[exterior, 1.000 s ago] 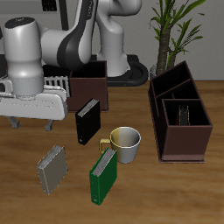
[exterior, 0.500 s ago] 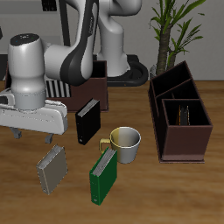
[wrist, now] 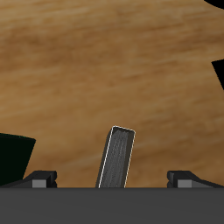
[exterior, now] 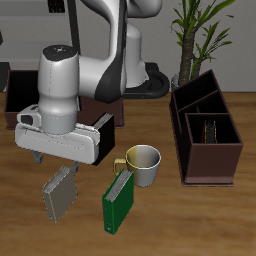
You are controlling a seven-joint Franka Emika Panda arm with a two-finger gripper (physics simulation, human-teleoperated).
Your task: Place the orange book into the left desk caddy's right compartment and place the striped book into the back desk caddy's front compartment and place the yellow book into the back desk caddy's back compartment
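Left desk caddy (exterior: 207, 160), a dark brown box split into compartments, stands on the wood-grain bench (exterior: 200, 220) near its edge. Its compartment nearest the bench's front holds a thin, dark item with a yellowish edge, most likely a small book. The compartments farther back show only dark insides.

A white and grey robot arm (exterior: 75, 75) leans over the middle of the bench. Behind it stands a second dark brown caddy (exterior: 108, 100). The arm partly covers this caddy and its inside is hidden. A green potted plant (exterior: 195, 30) rises behind the left desk caddy.

A green hardcover book (exterior: 120, 202) stands on edge near the bench's front, just beside a cream mug (exterior: 146, 163) with a yellow handle. A black book (exterior: 100, 128) stands farther back, mostly hidden by the arm's wrist. The plain grey book (exterior: 59, 194) stands upright on the bench near its front edge, outside every caddy and directly beneath the end effector (exterior: 58, 165).

In the wrist view the end effector (wrist: 112, 179) is released. Its two fingertips (wrist: 42, 178) are spread wide, and the plain grey book (wrist: 118, 157) shows between them, ungrasped.
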